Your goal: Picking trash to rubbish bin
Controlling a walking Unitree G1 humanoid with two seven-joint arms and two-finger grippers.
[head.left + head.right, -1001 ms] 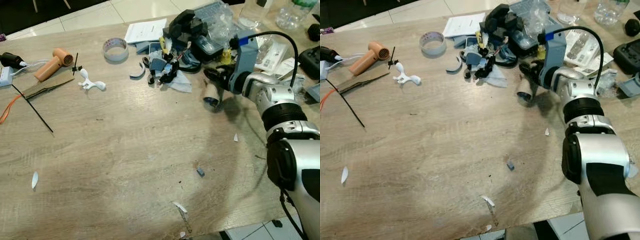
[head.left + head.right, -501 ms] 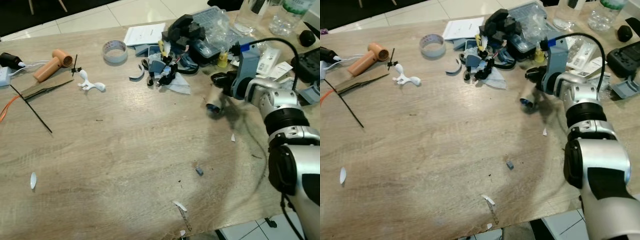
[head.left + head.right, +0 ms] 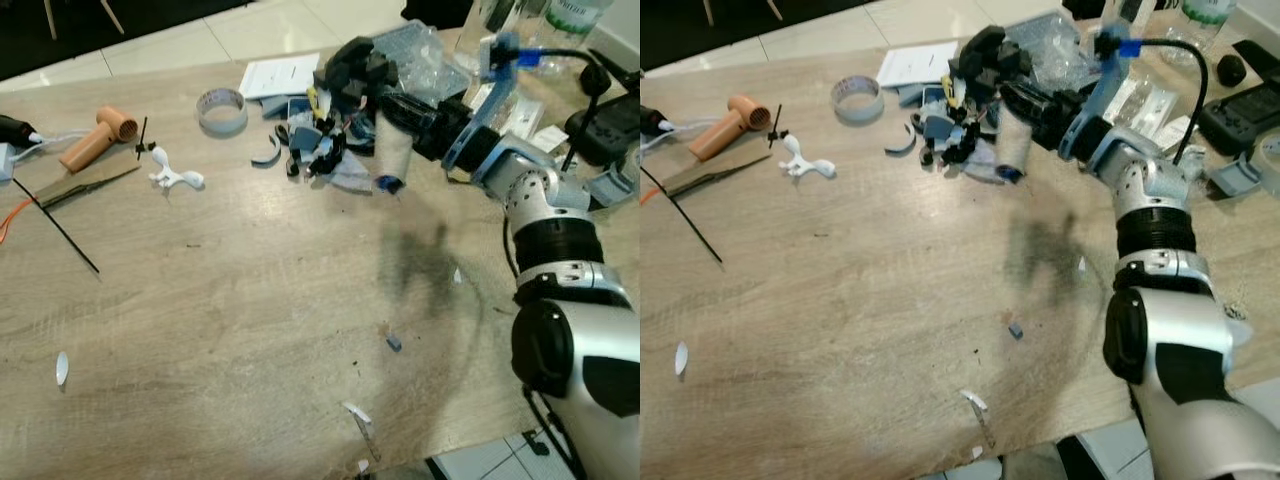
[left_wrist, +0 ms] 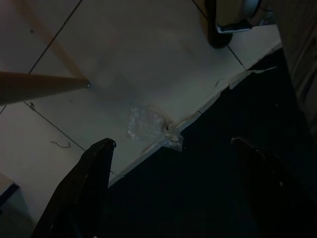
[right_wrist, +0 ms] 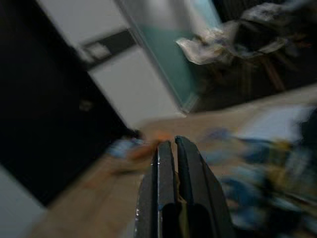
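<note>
Pale cardboard roll (image 3: pixel 394 150) in right gripper (image 3: pixel 392 108)

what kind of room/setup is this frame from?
Probably a home or office workbench, not a kitchen: a wooden table on tiled floor, cluttered with a tape roll, an orange hair dryer and a tangle of small parts. The right claw holds a small white roll above it.

A pale, roll-shaped piece of trash (image 3: pixel 394 150) with a blue lower end hung upright above the worktop (image 3: pixel 250 300), pinched at its top by the right hand (image 3: pixel 392 108), beside the clutter pile.
</note>
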